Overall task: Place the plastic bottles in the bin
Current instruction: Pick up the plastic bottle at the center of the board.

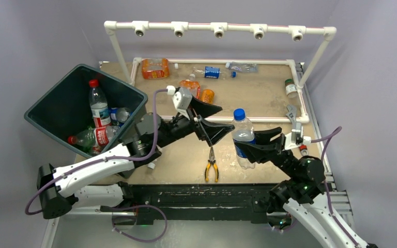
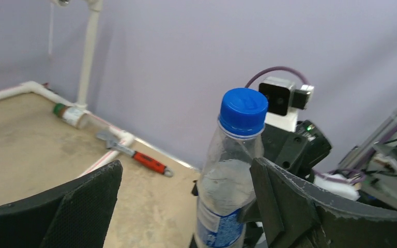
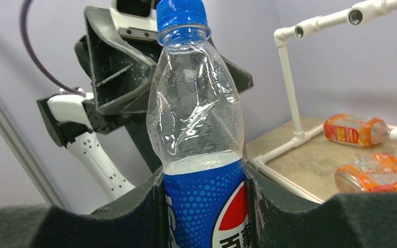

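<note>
Plain lavender walls (image 1: 31, 31) close in on the left, far and right. The tan, scuffed worktop (image 1: 258, 93) carries a white pipe frame (image 1: 199, 26) over its far half. A black rail (image 1: 196, 194) edges its near side. The light is soft and even.

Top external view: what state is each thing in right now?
left hand, open, empty.
right hand, shut on the blue-capped bottle.
blue-capped bottle, upright, capped, crumpled.
bin, open-topped, several bottles inside.
pliers, lying flat, handles slightly apart.
wrench, lying flat by the pipe frame.
</note>
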